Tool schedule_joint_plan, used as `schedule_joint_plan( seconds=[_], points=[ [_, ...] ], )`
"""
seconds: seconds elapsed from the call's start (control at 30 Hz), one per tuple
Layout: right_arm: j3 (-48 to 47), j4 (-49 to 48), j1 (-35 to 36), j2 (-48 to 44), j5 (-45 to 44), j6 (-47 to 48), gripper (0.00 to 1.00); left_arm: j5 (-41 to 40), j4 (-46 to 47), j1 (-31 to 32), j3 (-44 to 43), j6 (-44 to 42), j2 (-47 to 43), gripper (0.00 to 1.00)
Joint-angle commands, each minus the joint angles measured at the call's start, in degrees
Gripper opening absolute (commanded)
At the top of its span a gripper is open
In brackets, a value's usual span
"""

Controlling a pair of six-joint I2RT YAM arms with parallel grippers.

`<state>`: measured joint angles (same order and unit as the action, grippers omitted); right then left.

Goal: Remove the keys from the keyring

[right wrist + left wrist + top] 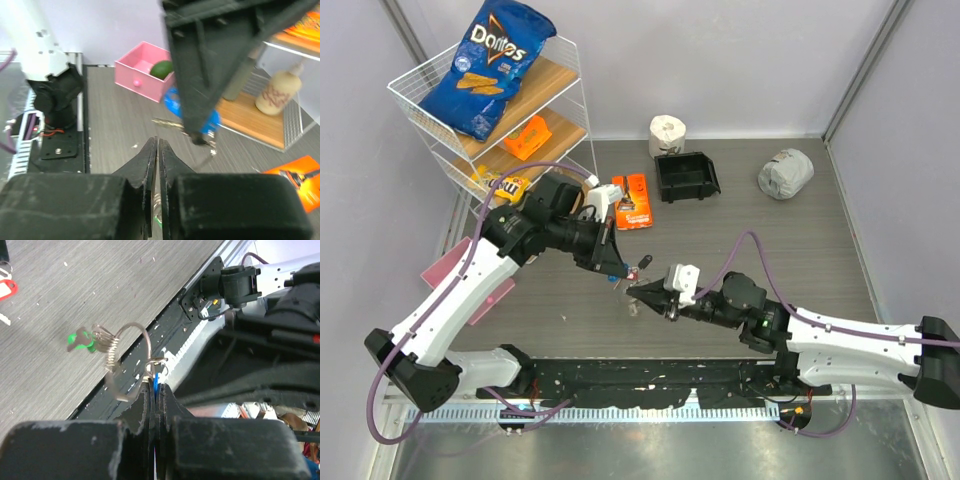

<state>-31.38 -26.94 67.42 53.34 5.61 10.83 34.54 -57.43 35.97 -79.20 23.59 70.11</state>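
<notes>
The left claw point(156, 389) is clamped on a blue-tagged key point(156, 381), holding the keyring point(134, 324) and its green-tagged key point(80, 340) above the surface point(75, 285). The right claw point(157, 145) is nearby, pressed together.

Grey wood-grain tabletop point(840, 230), pale lilac walls point(720, 60), white wire shelf rack point(560, 78) at the far-left corner

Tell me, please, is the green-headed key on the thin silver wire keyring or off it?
On it: the green-headed key is threaded onto the thin silver wire keyring at the left gripper's jaws.
</notes>
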Motion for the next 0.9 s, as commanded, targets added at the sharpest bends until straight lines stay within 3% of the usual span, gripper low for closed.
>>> schedule_joint_plan(
  seconds=[0.0, 0.27, 0.33, 0.5, 0.53, 0.6, 0.87],
  points=[
    [-3.4, -0.7, 3.9, -0.5, -0.8, 3.9, 0.05, 0.3, 4.7, -0.3, 0.1, -0.3, 0.0, 0.00],
    [-2.6, 1.1, 4.7, -2.3, -4.7, 5.6, 0.05, -0.3, 3.6, -0.3, -1.0, -0.7, -0.3, 0.00],
    [-1.0, -1.1, 4.7, -4.6, -9.0, 4.9, 0.06, -1.5, 2.9, -0.4, -1.6, -0.8, -1.0, 0.00],
    [-1.0, 2.3, 4.7, -7.5, -15.2, 3.4, 0.25, -4.6, -0.2, -0.4, -3.9, -1.8, -0.9, 0.00],
    [-1.7, 3.8, 4.7, -7.5, -15.4, 2.8, 0.37, -4.8, -0.3, -0.4, -3.9, -1.6, -0.9, 0.00],
    [-2.1, 4.5, 4.7, -7.0, -17.2, 1.1, 0.46, -5.3, -0.3, -0.4, -3.9, -0.9, -1.2, 0.00],
    [-4.7, 6.0, 4.7, -3.0, -16.6, -0.2, 0.49, -7.9, -1.4, -0.3, -4.6, 3.5, -1.6, 0.00]
  ],
)
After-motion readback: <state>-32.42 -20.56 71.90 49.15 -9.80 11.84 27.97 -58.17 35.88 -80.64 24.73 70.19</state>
